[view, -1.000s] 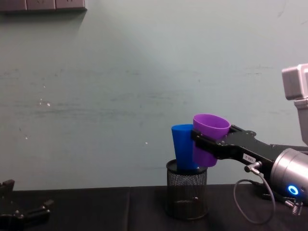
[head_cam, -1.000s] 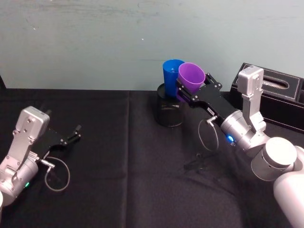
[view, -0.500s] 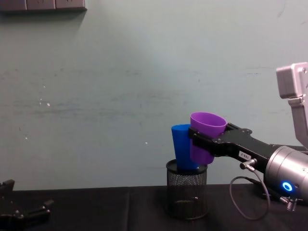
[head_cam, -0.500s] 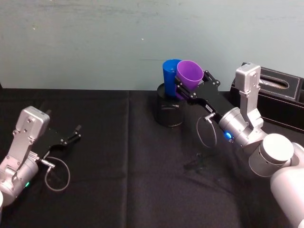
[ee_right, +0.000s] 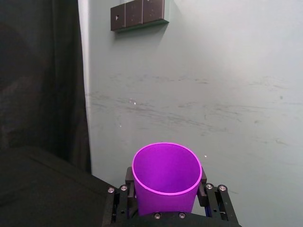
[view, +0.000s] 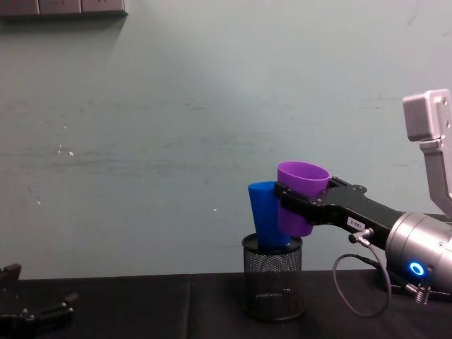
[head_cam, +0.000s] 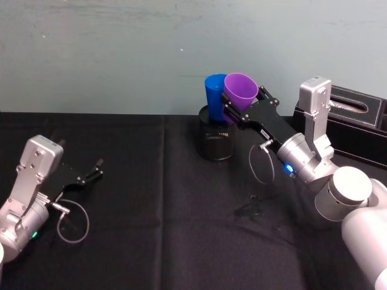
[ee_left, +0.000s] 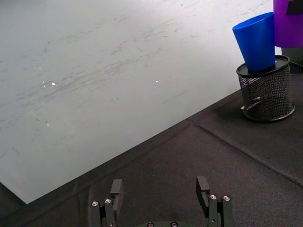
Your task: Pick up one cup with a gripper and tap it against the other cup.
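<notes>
Our right gripper clamps the purple cup against the tilted blue cup standing on the black mesh holder. Our left gripper lies spread-fingered on the black cloth, well apart.

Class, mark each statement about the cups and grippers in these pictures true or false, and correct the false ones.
1. The right gripper holds the purple cup. True.
2. The blue cup lies flat on the table. False: it stands on the mesh holder.
3. The left gripper is open and empty. True.
4. The purple cup is upside down. False: its mouth faces up.
5. The two cups are far apart. False: the purple cup is right beside the blue cup, above the holder.
</notes>
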Controlling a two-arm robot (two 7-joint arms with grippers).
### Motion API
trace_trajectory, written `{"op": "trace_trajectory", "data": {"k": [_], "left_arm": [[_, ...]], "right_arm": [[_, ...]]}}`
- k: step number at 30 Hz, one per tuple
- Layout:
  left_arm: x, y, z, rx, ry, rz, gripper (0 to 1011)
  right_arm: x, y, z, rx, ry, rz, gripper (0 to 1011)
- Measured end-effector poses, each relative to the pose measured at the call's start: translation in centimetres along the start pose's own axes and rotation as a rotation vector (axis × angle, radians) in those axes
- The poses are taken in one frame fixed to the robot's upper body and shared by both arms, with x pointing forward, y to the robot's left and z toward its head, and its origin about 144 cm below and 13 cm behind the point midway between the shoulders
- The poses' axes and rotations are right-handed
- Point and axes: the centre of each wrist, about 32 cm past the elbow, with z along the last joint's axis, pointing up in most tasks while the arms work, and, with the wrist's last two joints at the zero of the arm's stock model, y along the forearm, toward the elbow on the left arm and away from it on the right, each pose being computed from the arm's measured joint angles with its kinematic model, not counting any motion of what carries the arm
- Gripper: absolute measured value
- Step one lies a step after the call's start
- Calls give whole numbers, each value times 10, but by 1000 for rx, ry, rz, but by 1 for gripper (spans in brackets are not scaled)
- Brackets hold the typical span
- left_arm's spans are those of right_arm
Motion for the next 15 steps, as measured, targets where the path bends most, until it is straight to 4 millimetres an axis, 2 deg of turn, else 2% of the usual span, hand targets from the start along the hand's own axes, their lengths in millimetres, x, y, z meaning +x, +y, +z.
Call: {"op": "trace_trajectory", "data": {"k": [15], "left_arm": [[0,0,0,0,0,0,1011]], "right_arm": [[1,-2,1,1,-6,4,731]]}}
